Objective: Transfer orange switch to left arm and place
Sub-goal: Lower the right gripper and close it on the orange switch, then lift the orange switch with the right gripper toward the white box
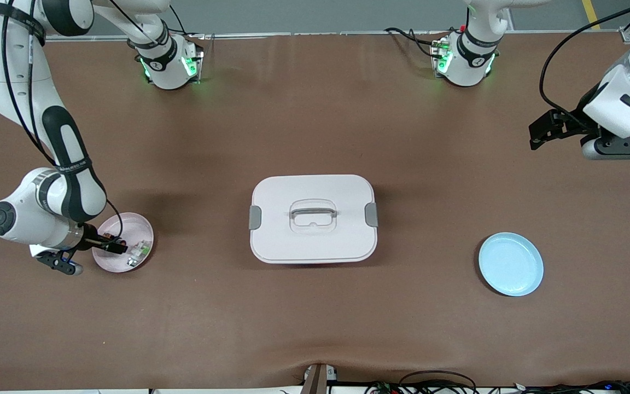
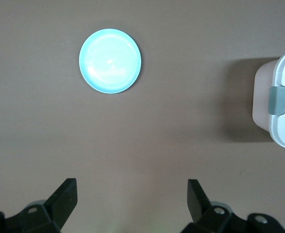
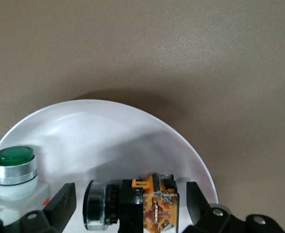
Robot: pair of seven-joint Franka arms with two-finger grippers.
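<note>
My right hand, fingers apart, straddles the orange switch lying on the pink plate beside a green switch. My left hand waits open above the tabletop, well apart from the box.

The box sits mid-table between two plates, the orange switch in one.

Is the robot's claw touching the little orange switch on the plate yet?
Apart. The right wrist view shows the right gripper's fingers open on either side of the orange switch, with plate showing in the gaps.
</note>
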